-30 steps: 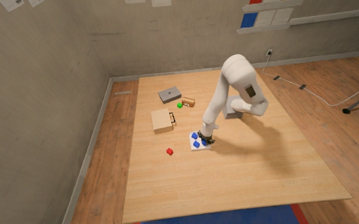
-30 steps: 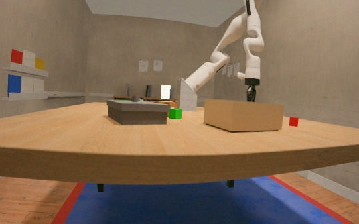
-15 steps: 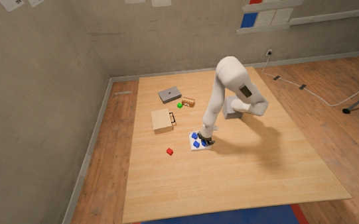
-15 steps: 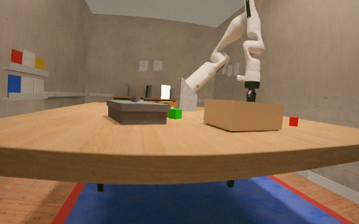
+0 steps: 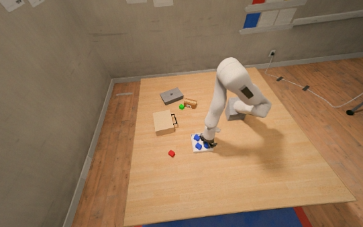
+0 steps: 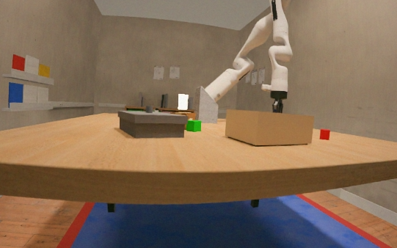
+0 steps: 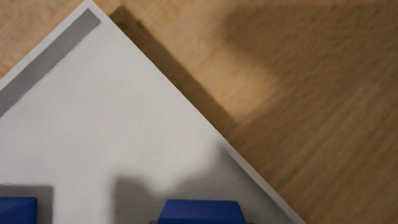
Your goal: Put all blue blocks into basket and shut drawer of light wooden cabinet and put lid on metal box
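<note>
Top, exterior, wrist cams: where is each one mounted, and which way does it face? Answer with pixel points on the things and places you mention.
Top: high above the table (image 5: pixel 168 188), looking steeply down; arm, base and end effector (image 5: pixel 209 144) (image 6: pixel 278 107) visible.
Exterior: just above tabletop height beyond one edge, looking across; arm, base and end effector visible.
Wrist: on the arm near the end effector, looking down into the basket (image 5: pixel 202 151) (image 7: pixel 165 82); only slivers of the fingers show.
Top and exterior share the red block (image 5: pixel 171 153) (image 6: pixel 324 134).
</note>
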Controlling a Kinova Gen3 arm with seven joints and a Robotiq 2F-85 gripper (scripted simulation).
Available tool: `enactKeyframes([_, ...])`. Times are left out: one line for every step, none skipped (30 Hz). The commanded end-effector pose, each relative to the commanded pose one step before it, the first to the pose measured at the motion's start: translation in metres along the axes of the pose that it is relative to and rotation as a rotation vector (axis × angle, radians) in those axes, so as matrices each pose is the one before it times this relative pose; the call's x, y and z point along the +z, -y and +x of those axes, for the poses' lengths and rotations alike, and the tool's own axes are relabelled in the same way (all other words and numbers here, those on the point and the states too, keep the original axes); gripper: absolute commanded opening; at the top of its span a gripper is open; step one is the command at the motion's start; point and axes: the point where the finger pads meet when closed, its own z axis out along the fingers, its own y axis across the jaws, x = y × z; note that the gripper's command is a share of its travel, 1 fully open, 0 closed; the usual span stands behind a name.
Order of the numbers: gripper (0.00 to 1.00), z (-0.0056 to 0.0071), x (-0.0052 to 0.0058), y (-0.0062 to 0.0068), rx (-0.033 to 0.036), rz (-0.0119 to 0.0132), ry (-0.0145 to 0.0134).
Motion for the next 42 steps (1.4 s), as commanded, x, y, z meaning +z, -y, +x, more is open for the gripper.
enactKeyframes([0.1, -0.00014, -0.00018, 0.00031, 0.0002, 0.00084, 0.00057])
enactKeyframes([0.1, 0.0, 0.00001, 0.0, 0.0, 0.0, 0.0])
enactKeyframes([0.1, 0.0, 0.0, 0.0, 0.0, 0.0, 0.0])
enactKeyframes([0.1, 0.0, 0.0, 0.0, 0.0, 0.0, 0.0])
enactKeyframes([0.1, 0.0, 0.0, 0.0, 0.0, 0.0, 0.0])
enactKeyframes([0.1, 0.0, 0.0, 0.0, 0.0, 0.0, 0.0])
enactKeyframes([0.1, 0.0, 0.0, 0.0, 0.0, 0.0, 0.0])
enactKeyframes([0.1, 0.0, 0.0, 0.0, 0.0, 0.0, 0.0])
enactKeyframes([0.1, 0.0, 0.0, 0.0, 0.0, 0.0, 0.0])
enactKeyframes([0.1, 0.0, 0.0, 0.0, 0.0, 0.0, 0.0])
enactKeyframes([0.1, 0.0, 0.0, 0.0, 0.0, 0.0, 0.0])
enactKeyframes([0.1, 0.0, 0.0, 0.0, 0.0, 0.0, 0.0])
enactKeyframes([0.1, 0.0, 0.0, 0.0, 0.0, 0.0, 0.0])
enactKeyframes([0.1, 0.0, 0.0, 0.0, 0.0, 0.0, 0.0])
enactKeyframes([0.1, 0.0, 0.0, 0.0, 0.0, 0.0, 0.0])
enactKeyframes([0.1, 0.0, 0.0, 0.0, 0.0, 0.0, 0.0])
enactKeyframes([0.1, 0.0, 0.0, 0.0, 0.0, 0.0, 0.0])
enactKeyframes([0.1, 0.0, 0.0, 0.0, 0.0, 0.0, 0.0])
enactKeyframes([0.1, 0.0, 0.0, 0.0, 0.0, 0.0, 0.0])
enactKeyframes([0.1, 0.0, 0.0, 0.0, 0.0, 0.0, 0.0])
enactKeyframes([0.1, 0.0, 0.0, 0.0, 0.0, 0.0, 0.0])
enactKeyframes([0.1, 0.0, 0.0, 0.0, 0.0, 0.0, 0.0])
enactKeyframes([0.1, 0.0, 0.0, 0.0, 0.0, 0.0, 0.0])
enactKeyframes([0.1, 0.0, 0.0, 0.0, 0.0, 0.0, 0.0])
enactKeyframes([0.1, 0.0, 0.0, 0.0, 0.0, 0.0, 0.0])
enactKeyframes([0.1, 0.0, 0.0, 0.0, 0.0, 0.0, 0.0])
enactKeyframes([0.1, 0.0, 0.0, 0.0, 0.0, 0.0, 0.0])
enactKeyframes([0.1, 0.0, 0.0, 0.0, 0.0, 0.0, 0.0])
enactKeyframes([0.1, 0.0, 0.0, 0.0, 0.0, 0.0, 0.0])
enactKeyframes([0.1, 0.0, 0.0, 0.0, 0.0, 0.0, 0.0])
enactKeyframes([0.1, 0.0, 0.0, 0.0, 0.0, 0.0, 0.0])
enactKeyframes([0.1, 0.0, 0.0, 0.0, 0.0, 0.0, 0.0])
enactKeyframes([0.1, 0.0, 0.0, 0.0, 0.0, 0.0, 0.0])
enactKeyframes([0.1, 0.0, 0.0, 0.0, 0.0, 0.0, 0.0])
enactKeyframes([0.1, 0.0, 0.0, 0.0, 0.0, 0.0, 0.0])
enactKeyframes([0.1, 0.0, 0.0, 0.0, 0.0, 0.0, 0.0])
enactKeyframes([0.1, 0.0, 0.0, 0.0, 0.0, 0.0, 0.0])
enactKeyframes([0.61, 0.0, 0.0, 0.0, 0.0, 0.0, 0.0])
enactKeyframes([0.61, 0.0, 0.0, 0.0, 0.0, 0.0, 0.0])
enactKeyframes([0.61, 0.0, 0.0, 0.0, 0.0, 0.0, 0.0])
enactKeyframes([0.61, 0.0, 0.0, 0.0, 0.0, 0.0, 0.0])
enactKeyframes([0.61, 0.0, 0.0, 0.0, 0.0, 0.0, 0.0])
